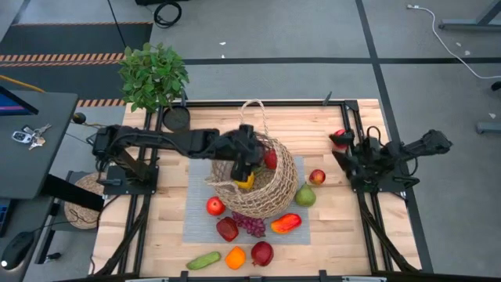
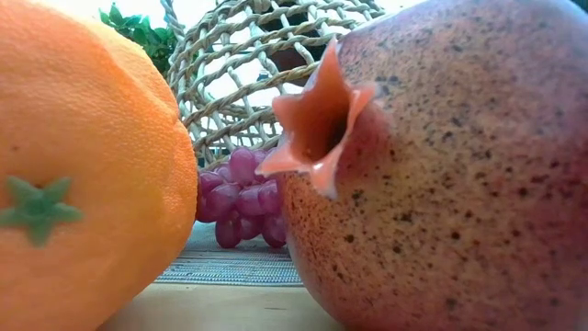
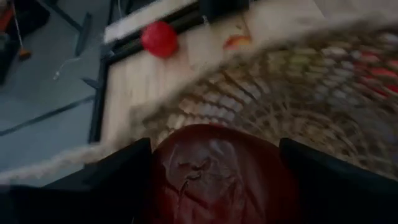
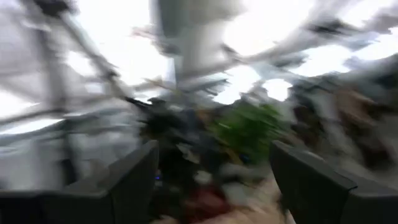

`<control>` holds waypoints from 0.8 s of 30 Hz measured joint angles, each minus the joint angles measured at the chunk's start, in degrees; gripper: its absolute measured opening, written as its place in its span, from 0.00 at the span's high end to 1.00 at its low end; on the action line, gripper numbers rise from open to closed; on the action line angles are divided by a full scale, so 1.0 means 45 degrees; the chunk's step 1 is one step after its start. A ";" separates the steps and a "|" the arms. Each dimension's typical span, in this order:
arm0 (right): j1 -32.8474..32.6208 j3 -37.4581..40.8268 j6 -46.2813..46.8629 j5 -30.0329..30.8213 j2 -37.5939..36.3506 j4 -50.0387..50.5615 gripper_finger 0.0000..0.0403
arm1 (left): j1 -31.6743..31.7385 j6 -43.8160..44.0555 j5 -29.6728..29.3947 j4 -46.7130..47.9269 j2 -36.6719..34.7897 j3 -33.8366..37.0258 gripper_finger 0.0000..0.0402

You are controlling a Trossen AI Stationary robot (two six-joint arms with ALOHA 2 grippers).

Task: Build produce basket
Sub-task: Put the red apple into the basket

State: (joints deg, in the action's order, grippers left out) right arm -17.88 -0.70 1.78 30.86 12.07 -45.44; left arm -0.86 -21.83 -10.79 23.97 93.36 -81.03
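The basket (image 1: 262, 184) lies tipped on the mat (image 1: 200, 223); grapes (image 1: 250, 225) before it; potted plant (image 1: 153, 74) behind-left.

The wooden table (image 1: 168, 235) bears a grey mat (image 1: 196, 223), a cucumber (image 1: 203, 260), an orange (image 1: 235, 258) and a pear (image 1: 305, 196).

A robotics lab: a framed wooden tabletop (image 1: 344, 227) on grey floor, hazard-striped tape (image 1: 55, 58) at upper left, loose cables (image 1: 454, 39) at upper right.
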 joint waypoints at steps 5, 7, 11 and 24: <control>0.1140 -0.0414 0.1455 0.0677 0.1682 0.0118 0.23 | 0.0307 -0.0924 0.2209 -0.0420 -0.0275 0.0000 0.12; 0.1662 -0.0749 0.1811 0.0140 0.2438 0.0104 0.23 | 0.0446 -0.1273 0.2935 -0.0455 -0.0316 -0.0005 0.12; 0.2740 -0.1819 0.2853 -0.0964 0.4360 0.0026 0.23 | 0.0747 -0.1524 0.3331 -0.0095 -0.0386 0.0000 0.12; 0.4074 -0.6642 0.2611 -0.2504 1.1089 0.1401 0.23 | 0.0816 -0.2969 0.3779 0.0558 -0.1159 0.0000 0.12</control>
State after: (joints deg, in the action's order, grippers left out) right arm 0.46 -30.58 13.53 19.59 61.97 -39.13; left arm 2.81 -35.19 6.21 26.48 88.14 -81.03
